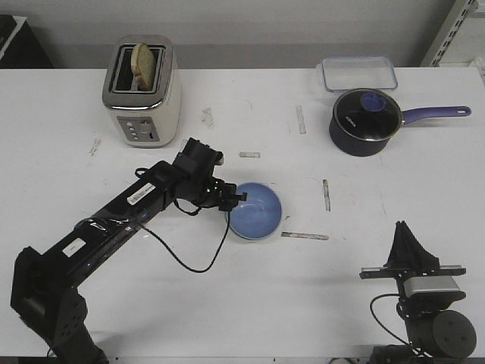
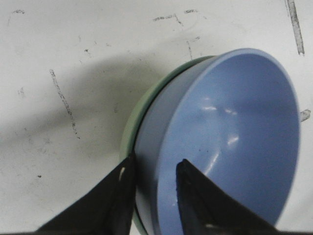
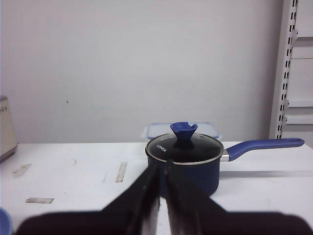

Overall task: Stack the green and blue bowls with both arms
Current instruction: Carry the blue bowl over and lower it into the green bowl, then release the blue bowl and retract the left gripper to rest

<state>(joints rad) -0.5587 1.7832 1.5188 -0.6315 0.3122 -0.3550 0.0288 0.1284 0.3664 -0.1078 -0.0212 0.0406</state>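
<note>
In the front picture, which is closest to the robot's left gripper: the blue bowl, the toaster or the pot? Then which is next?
Measured from the left gripper:
1. Blue bowl: its rim sits between the fingers, mid-table.
2. Toaster: farther back, on the left.
3. Saucepan: farthest, at the back right.
</note>
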